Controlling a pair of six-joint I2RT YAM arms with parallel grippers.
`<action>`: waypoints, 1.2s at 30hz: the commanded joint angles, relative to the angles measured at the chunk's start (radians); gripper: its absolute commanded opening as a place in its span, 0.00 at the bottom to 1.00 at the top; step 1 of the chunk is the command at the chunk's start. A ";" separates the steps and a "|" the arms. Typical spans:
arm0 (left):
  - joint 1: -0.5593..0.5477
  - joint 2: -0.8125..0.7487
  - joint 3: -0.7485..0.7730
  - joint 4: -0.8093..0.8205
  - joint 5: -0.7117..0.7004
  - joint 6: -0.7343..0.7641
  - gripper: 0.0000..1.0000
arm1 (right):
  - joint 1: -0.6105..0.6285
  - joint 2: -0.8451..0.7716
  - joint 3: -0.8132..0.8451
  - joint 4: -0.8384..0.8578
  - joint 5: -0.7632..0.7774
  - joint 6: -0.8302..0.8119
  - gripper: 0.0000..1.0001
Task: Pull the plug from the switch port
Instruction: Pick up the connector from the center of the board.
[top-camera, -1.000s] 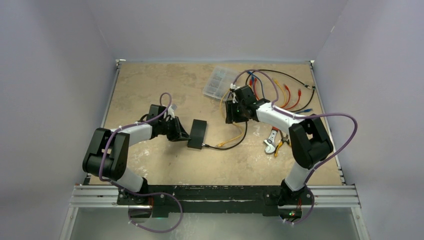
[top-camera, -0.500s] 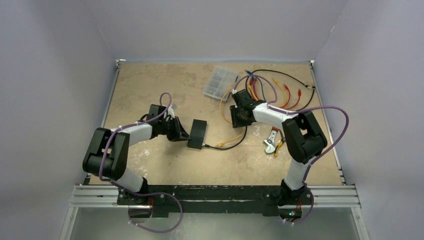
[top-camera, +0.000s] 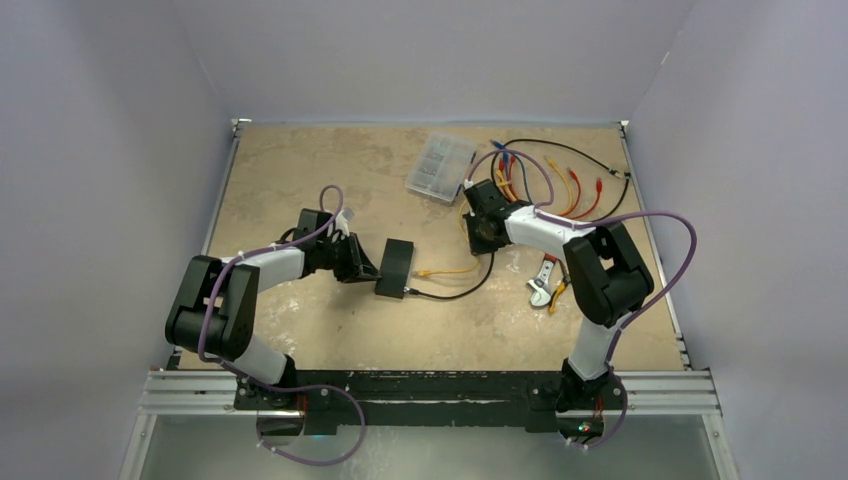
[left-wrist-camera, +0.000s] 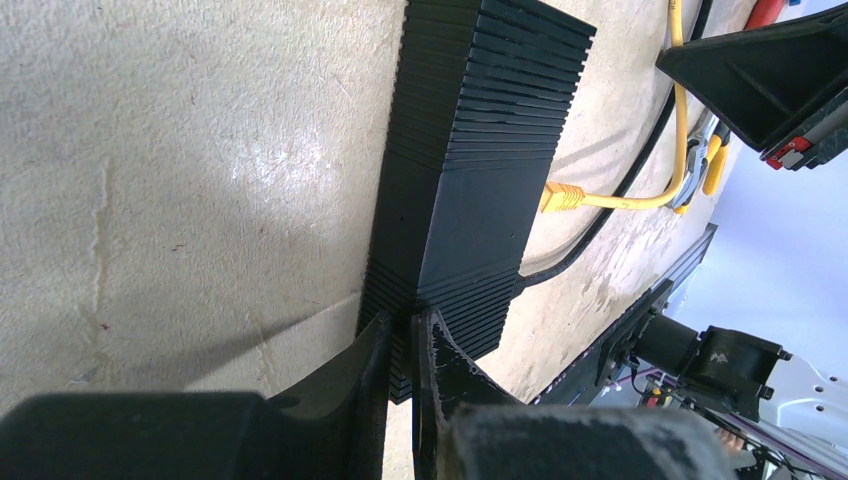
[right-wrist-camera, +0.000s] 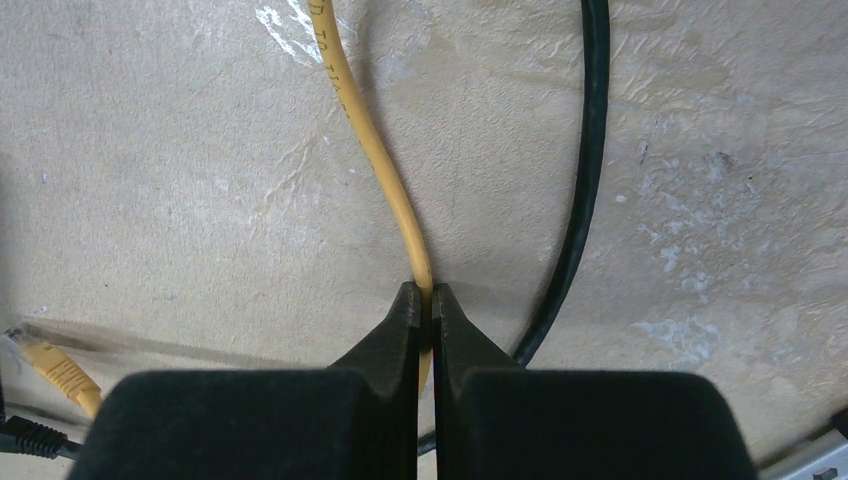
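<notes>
The black switch (top-camera: 396, 267) stands on its edge mid-table, ribbed side toward the left wrist camera (left-wrist-camera: 480, 150). My left gripper (top-camera: 366, 270) is shut on its near ribbed edge (left-wrist-camera: 405, 335). A black cable (top-camera: 460, 291) runs into the switch's near end. A yellow cable (top-camera: 455, 270) lies just right of the switch, its yellow plug (top-camera: 424, 271) free on the table beside the box (left-wrist-camera: 560, 197). My right gripper (top-camera: 487, 237) is shut on this yellow cable (right-wrist-camera: 385, 190), pinching it between the fingertips (right-wrist-camera: 424, 300). The sockets themselves are hidden.
A clear compartment case (top-camera: 441, 167) sits at the back. Loose coloured cables (top-camera: 565, 185) spread at the back right. A wrench and pliers (top-camera: 545, 282) lie right of my right gripper. The black cable (right-wrist-camera: 590, 150) curves close beside my right fingers; the held yellow cable's plug (right-wrist-camera: 50, 365) lies nearby.
My right gripper has lowered and closed on the yellow cable. The cable's plug end has swung from beside the black cable to nearer the switch's middle. The left arm has not moved.
</notes>
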 joint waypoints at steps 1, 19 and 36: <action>0.009 0.064 -0.036 -0.095 -0.243 0.088 0.00 | 0.000 -0.032 0.020 -0.020 0.009 -0.009 0.00; 0.009 0.060 -0.031 -0.102 -0.241 0.093 0.00 | 0.001 -0.189 0.144 -0.022 0.036 -0.018 0.00; 0.009 0.067 -0.024 -0.108 -0.236 0.105 0.00 | -0.143 -0.263 0.117 0.054 -0.108 0.093 0.00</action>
